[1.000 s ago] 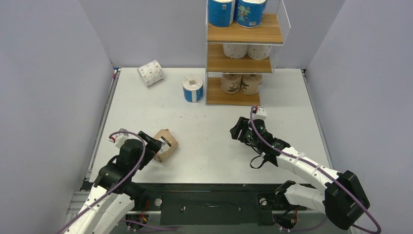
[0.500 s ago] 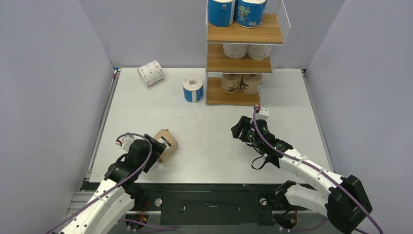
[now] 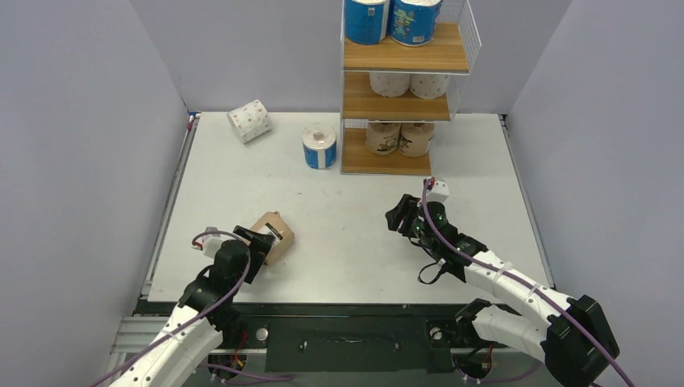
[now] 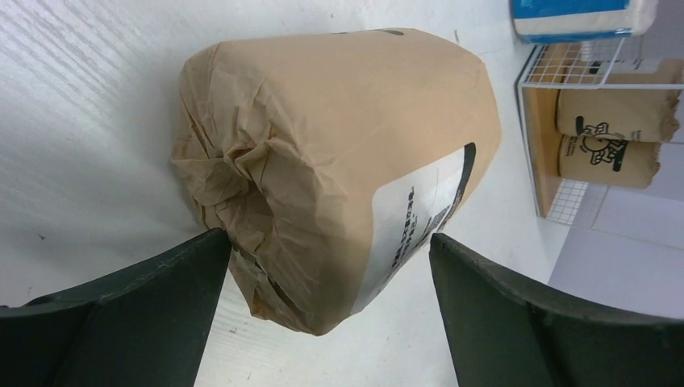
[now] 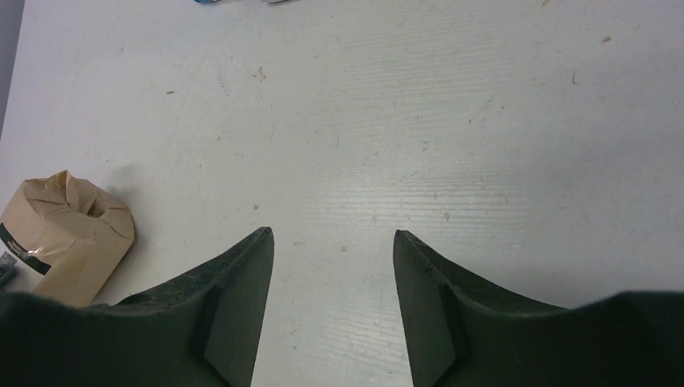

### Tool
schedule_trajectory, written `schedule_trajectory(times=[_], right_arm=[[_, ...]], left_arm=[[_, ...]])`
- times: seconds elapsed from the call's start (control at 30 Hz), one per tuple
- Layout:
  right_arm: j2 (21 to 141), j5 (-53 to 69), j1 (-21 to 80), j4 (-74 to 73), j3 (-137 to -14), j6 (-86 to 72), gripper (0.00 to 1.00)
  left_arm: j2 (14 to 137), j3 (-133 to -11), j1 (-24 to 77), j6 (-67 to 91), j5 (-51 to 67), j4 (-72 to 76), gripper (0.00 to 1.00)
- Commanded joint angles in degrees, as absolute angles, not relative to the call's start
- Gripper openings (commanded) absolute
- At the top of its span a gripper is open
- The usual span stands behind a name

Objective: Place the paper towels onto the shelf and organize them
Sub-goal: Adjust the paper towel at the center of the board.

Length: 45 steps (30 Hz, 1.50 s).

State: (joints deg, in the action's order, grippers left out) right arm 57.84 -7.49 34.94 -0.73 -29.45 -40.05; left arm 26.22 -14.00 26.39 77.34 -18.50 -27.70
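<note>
**Left pincer [image 4: 327,235] spread around brown roll [image 4: 323,145]**

Not pinching: gap at one finger. Roll on its side on table [image 3: 347,218], near-left. Right pincer [image 5: 332,234] spread, empty, above table mid-right. Shelf [image 3: 452,58] at far edge, two rolls per tier. Blue roll [image 3: 319,145] and dotted roll [image 3: 248,121] loose left of shelf.

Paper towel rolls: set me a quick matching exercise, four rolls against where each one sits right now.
1. brown labelled roll
2. loose dotted roll
3. single blue roll
4. blue pair

A. top board of the shelf
B. on its side, far-left table corner
C. inside the open left gripper
D. upright on the table beside the shelf

Pairs: 1-C, 2-B, 3-D, 4-A
</note>
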Motion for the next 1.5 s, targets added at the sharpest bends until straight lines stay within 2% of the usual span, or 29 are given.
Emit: schedule_trajectory(times=[0.0, 0.23, 0.4, 0.77, 0.97, 1.27, 1.47], right_arm=[[56.92, -9.01, 34.99, 2.27, -29.53, -39.95, 0.52], [58.01, -8.75, 35.04, 2.56, -30.05, -39.93, 0.52], [59.13, -8.04, 35.02, 3.09, -30.24, -40.36, 0.52], [58.88, -8.24, 35.04, 2.93, -29.74, -40.43, 0.52], [58.8, -8.48, 34.99, 2.68, -29.6, -40.25, 0.52], [58.95, -8.84, 35.03, 2.93, -29.2, -40.1, 0.52], [58.93, -9.01, 35.01, 2.95, -29.43, -40.08, 0.51]], left_arm=[[22.97, -13.84, 25.84, 78.25, -22.0, -23.47, 0.92], [22.83, -20.15, 25.84, 73.58, -25.89, -32.85, 0.99], [25.34, -22.19, 25.84, 72.31, -26.27, -35.41, 0.96], [24.52, -15.71, 25.46, 70.81, -21.73, -20.2, 1.0], [26.44, -13.23, 25.1, 70.8, -20.31, -14.02, 0.88], [27.67, -12.43, 24.96, 68.43, -20.1, -8.47, 0.56], [26.61, -13.53, 24.96, 65.13, -19.59, -9.06, 0.39]])
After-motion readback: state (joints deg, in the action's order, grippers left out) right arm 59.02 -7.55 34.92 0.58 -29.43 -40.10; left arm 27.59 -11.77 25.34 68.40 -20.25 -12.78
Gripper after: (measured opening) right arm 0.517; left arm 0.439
